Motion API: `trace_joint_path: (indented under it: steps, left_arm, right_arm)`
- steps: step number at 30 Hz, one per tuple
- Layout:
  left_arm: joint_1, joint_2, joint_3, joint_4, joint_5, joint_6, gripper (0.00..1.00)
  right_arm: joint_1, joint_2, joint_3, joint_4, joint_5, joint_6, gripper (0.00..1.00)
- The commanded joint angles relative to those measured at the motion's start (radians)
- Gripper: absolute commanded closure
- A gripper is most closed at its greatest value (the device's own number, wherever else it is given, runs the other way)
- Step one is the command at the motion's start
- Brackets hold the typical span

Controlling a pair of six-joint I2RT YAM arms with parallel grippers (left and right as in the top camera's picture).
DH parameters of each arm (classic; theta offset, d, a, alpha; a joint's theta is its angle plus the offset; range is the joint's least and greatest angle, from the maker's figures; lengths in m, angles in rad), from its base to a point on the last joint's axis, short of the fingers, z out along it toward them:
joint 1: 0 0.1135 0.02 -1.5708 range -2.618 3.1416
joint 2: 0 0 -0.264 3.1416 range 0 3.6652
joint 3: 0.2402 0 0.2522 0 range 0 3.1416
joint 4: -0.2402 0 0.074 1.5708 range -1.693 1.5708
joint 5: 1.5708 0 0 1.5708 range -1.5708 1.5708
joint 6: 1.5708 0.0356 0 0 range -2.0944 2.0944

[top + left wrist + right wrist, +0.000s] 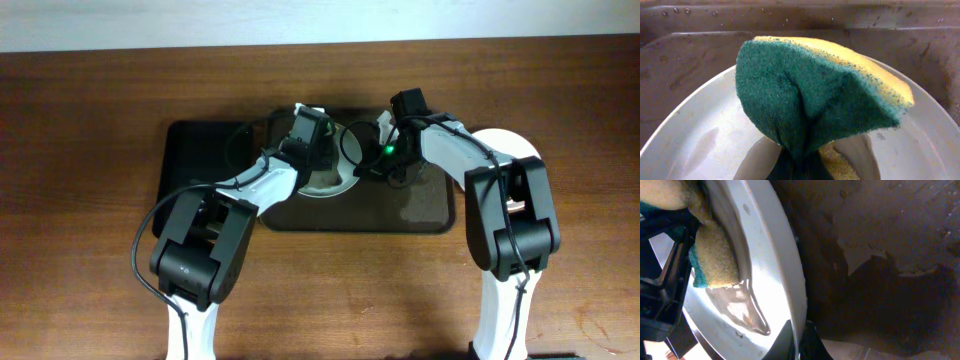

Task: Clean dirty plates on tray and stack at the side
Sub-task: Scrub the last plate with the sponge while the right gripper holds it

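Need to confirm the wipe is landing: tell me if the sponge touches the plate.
Touching. The right wrist view shows the sponge pressed against the wet face of the plate.

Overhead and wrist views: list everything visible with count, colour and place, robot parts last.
table: one, brown wood, under everything.
tray: one, dark brown, wet, table centre.
black tray: one, black, beside the tray's left end.
plates: two visible, white; one over the tray between the grippers, one on the table right of the tray, partly behind the right arm.
sponge: one, green and yellow, against the wet plate.
arms: two, white and black; left, right, both reaching over the tray.
left gripper: one, shut on the sponge.
right gripper: one, dark, shut on the plate's rim.
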Motion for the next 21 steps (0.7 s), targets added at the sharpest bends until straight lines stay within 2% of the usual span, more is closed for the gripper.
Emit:
trace_joint_path:
  steps: [1,5,12,15,16,19,21]
  left_arm:
    - [0.051,0.335,-0.299,-0.076,-0.121,-0.033,1.0]
    - [0.051,0.335,-0.368,0.023,-0.121,-0.033,1.0]
    - [0.051,0.333,-0.362,0.032,-0.121,-0.032,1.0]
    - [0.053,0.289,-0.317,-0.016,-0.127,0.04,1.0]
    - [0.053,0.239,-0.29,-0.055,-0.174,0.075,1.0]
    - [0.053,0.139,-0.245,-0.113,-0.272,0.078,1.0]
    - [0.053,0.039,-0.201,-0.151,-0.275,0.09,1.0]
  right_arm:
    - [-0.002,0.037,-0.033,-0.043,0.034,-0.049,0.96]
    - [-0.002,0.037,-0.033,-0.043,0.035,-0.049,0.96]
    - [-0.002,0.037,-0.033,-0.043,0.034,-0.049,0.96]
    - [-0.002,0.037,-0.033,-0.042,0.034,-0.049,0.96]
    - [-0.002,0.037,-0.033,-0.042,0.034,-0.049,0.96]
    - [-0.002,0.037,-0.033,-0.042,0.034,-0.049,0.96]
    - [-0.002,0.037,-0.033,-0.042,0.034,-0.049,0.96]
